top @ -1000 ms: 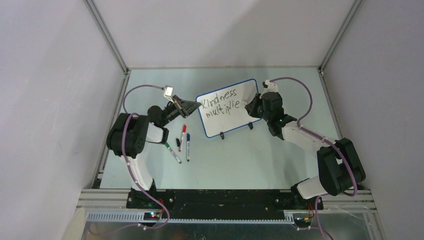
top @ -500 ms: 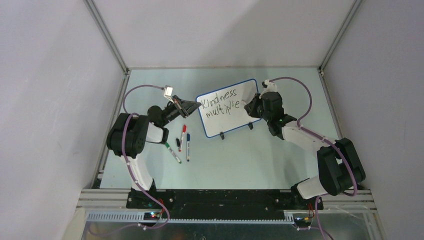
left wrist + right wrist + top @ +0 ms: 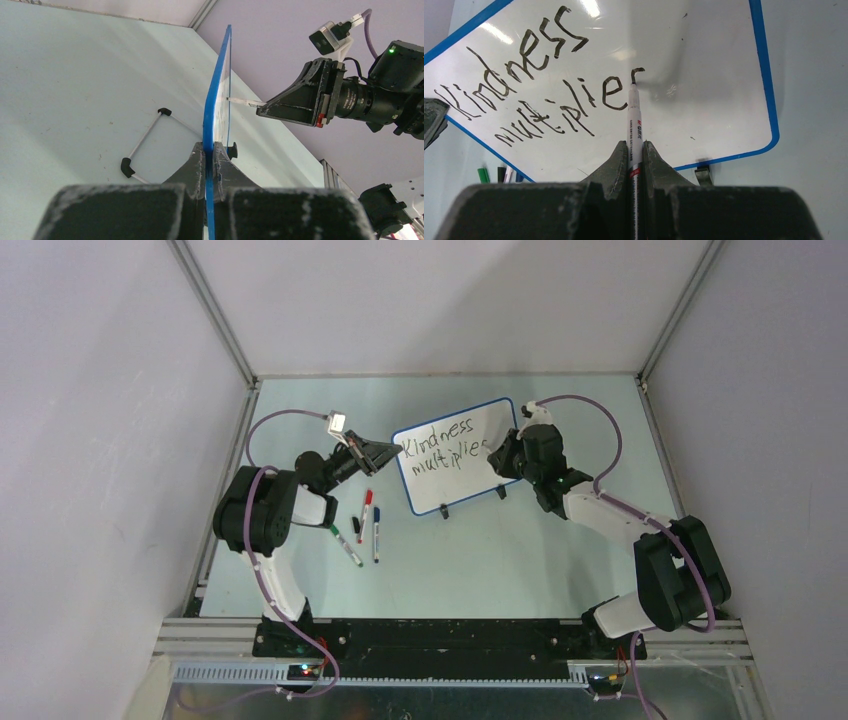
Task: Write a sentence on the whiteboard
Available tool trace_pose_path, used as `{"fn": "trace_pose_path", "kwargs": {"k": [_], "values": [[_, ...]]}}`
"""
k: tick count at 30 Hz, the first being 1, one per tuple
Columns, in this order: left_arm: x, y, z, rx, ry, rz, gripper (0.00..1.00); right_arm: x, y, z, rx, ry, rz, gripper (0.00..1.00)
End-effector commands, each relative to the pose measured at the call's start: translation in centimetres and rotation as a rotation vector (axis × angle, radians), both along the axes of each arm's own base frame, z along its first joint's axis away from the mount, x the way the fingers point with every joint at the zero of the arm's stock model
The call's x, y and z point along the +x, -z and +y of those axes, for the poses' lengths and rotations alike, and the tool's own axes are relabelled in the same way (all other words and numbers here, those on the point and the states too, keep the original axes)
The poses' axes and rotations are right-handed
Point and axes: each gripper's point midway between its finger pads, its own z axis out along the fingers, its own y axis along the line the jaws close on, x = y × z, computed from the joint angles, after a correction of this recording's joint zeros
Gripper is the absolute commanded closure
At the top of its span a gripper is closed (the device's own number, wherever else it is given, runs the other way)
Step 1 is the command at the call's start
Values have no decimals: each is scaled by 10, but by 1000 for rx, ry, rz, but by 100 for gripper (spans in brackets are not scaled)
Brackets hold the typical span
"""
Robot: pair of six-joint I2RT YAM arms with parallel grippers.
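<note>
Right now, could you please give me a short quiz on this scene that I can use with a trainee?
1. True or false: the left gripper is clamped on the edge of the whiteboard.
2. The marker in the right gripper has its tip: A) on the board, just after "multiplie"; B) capped and raised; C) resting on the table.
3. Fill in: the top line of the sentence reads ____.
Key: 1 true; 2 A; 3 Kindness.
</note>
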Motion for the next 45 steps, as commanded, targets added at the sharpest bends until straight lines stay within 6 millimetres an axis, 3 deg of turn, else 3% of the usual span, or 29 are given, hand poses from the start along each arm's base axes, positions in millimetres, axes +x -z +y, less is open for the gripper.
{"fn": "trace_pose_path", "kwargs": {"k": [1,22,34,45], "values": [[-8,-25,0,17,17,-129,100,5,-11,0,-5,14,-14,100],[-9,-24,0,18,17,-130,100,8,-5,-16,-13,67,17,100],[-8,-25,0,17,17,-130,100,-3,-1,-6,-34,-1,33,100],[-8,-25,0,16,15,-130,100,-7,-10,10,-14,-71,2,100]]}}
